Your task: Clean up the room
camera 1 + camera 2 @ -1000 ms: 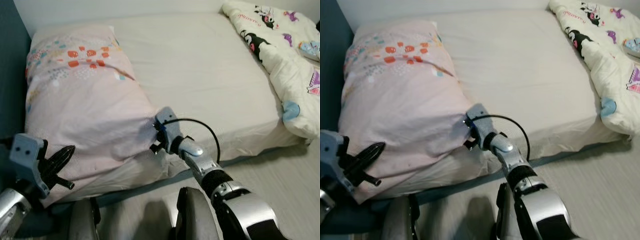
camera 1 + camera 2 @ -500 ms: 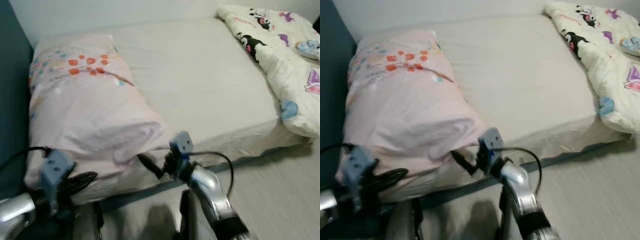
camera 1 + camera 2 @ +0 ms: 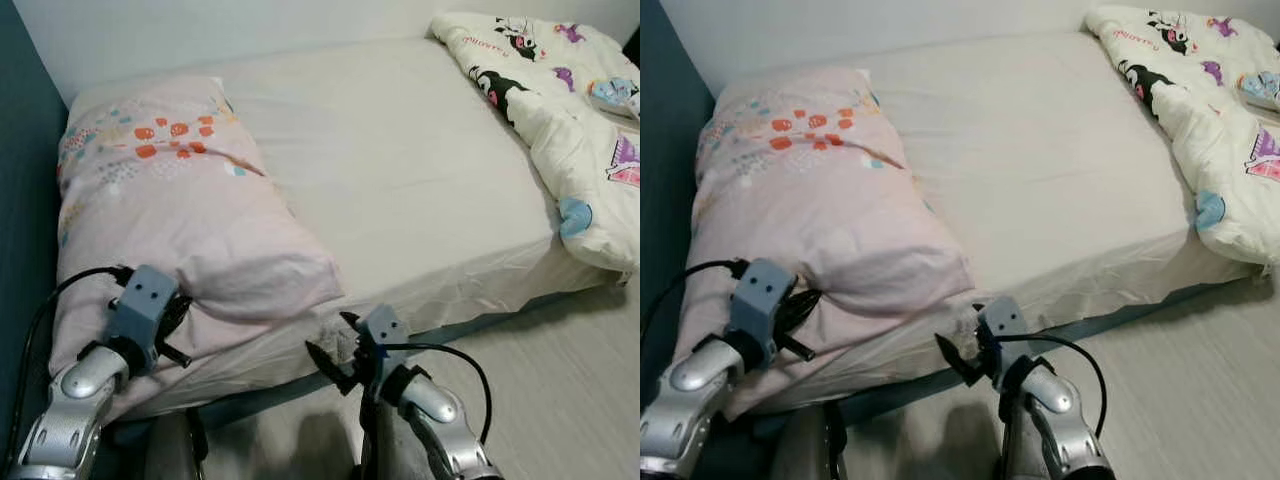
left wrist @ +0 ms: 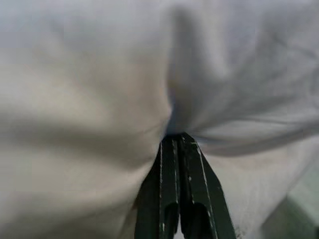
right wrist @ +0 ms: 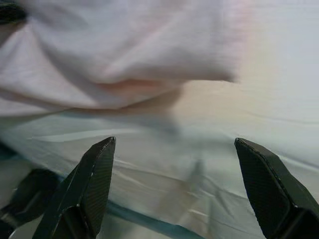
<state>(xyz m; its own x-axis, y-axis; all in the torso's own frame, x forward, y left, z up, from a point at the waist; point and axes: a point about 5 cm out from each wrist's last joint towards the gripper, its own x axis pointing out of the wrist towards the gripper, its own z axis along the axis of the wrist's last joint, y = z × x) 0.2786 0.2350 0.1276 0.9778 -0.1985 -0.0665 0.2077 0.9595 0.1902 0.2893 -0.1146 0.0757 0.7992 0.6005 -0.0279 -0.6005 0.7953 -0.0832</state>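
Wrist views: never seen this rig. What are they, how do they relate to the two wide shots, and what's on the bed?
This is a humanoid robot with two silver arms, each ending in a two-fingered black gripper. The two wide pictures come from its head camera, looking down at a bed. On it lie a pink pillow and a cartoon-print blanket. Each wrist picture looks along one gripper's fingers. The left gripper is shut, its tips pressed into the pillow fabric. The right gripper is open, near the mattress edge, holding nothing.

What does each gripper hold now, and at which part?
The left gripper pinches the pink pillow at its near edge. The right gripper is open and holds nothing.
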